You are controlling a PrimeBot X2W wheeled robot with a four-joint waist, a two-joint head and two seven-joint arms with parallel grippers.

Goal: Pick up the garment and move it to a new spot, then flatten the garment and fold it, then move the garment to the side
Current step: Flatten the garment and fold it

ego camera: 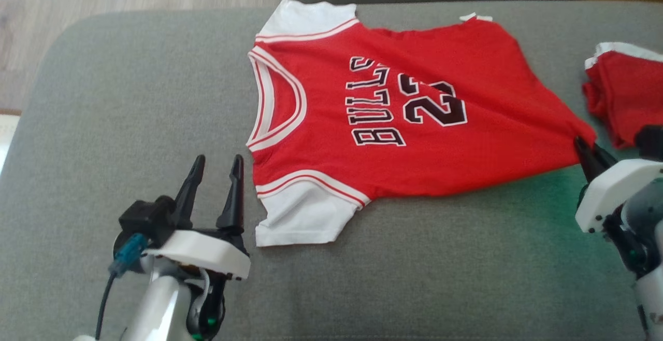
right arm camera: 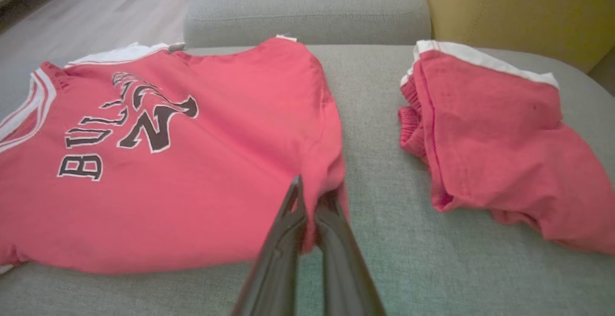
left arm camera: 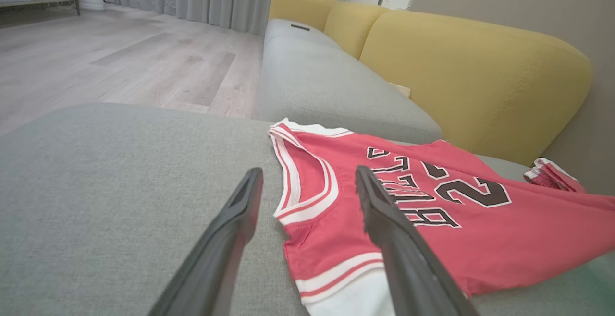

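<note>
Jersey point(ego camera: 393, 118) lies face up, mostly flat on the grey cushion point(ego camera: 129, 97), collar toward the robot's left, with red shorts point(ego camera: 627, 92) lying apart beyond its hem. Right gripper point(ego camera: 584, 150) is pinched on the near hem corner; left gripper point(ego camera: 218, 159) stands wide and empty just beside the near sleeve. Judged step: flattening. The next move likely needs the left to take the sleeve or shoulder so both can draw the cloth taut before folding.

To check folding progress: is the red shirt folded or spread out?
Spread out. The shirt lies open on the grey cushion, both white sleeves and its whole front print showing; the right hand pinches one bottom corner.
</note>
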